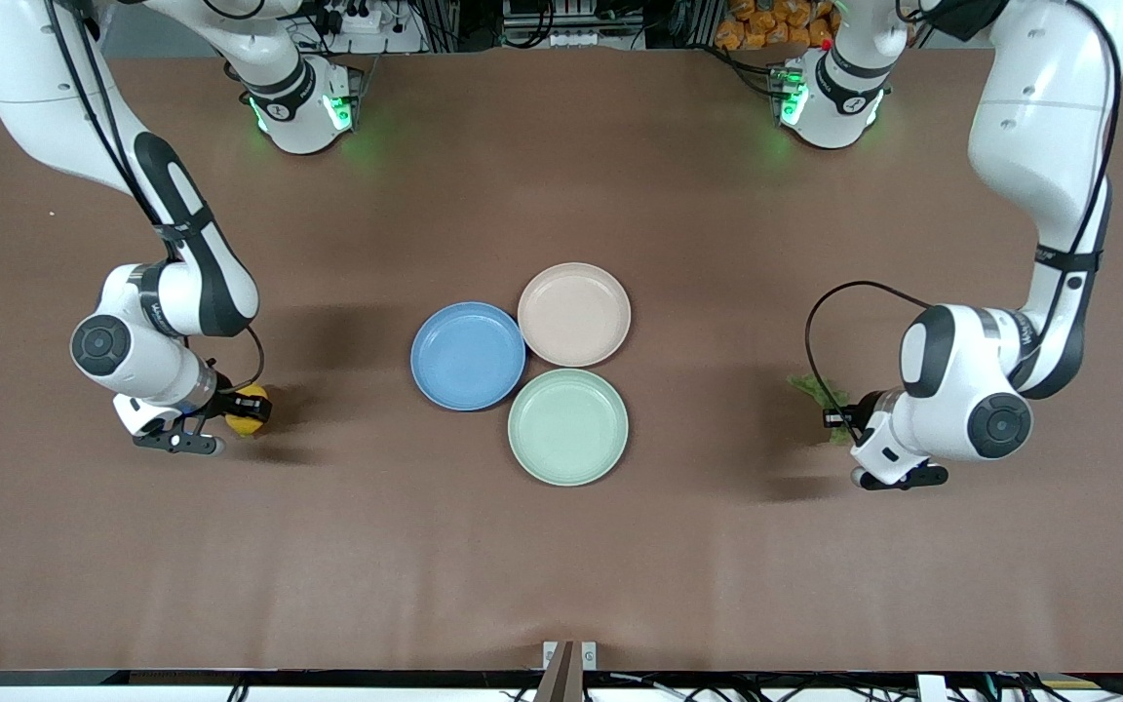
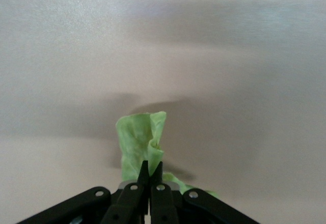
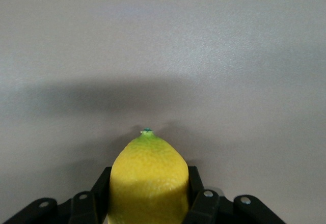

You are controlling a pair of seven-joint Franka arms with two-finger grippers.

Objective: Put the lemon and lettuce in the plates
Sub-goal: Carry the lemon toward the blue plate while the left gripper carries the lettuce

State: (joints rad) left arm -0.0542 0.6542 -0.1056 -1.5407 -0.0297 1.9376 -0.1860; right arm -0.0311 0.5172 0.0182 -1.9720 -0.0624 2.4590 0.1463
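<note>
The right gripper [image 1: 242, 413] sits low at its own arm's end of the table with its fingers closed on the lemon [image 1: 250, 408]; the right wrist view shows the lemon [image 3: 147, 180] clamped between the two fingers [image 3: 199, 203] across its width, its long axis running straight out ahead of the gripper, green-tipped end foremost. The left gripper [image 1: 839, 419] is low at the other end of the table, its fingertips [image 2: 143, 175] pinched together on the lettuce [image 2: 138, 145], which stands up crumpled just ahead of them; in the front view only a scrap of lettuce [image 1: 808, 387] shows beside the wrist. Whether either thing is off the table yet I cannot tell. The plates lie between the two grippers at mid-table: the blue plate [image 1: 468, 356] is the one closest to the right gripper, the beige plate [image 1: 574, 314] touches it on the side toward the left gripper, and a green plate [image 1: 568, 426] touches both. Each arm probably needs a lift and a straight sweep inward. The cloth along both paths is bare, so room is ample; the main risk looks like crowding where the plates meet.
</note>
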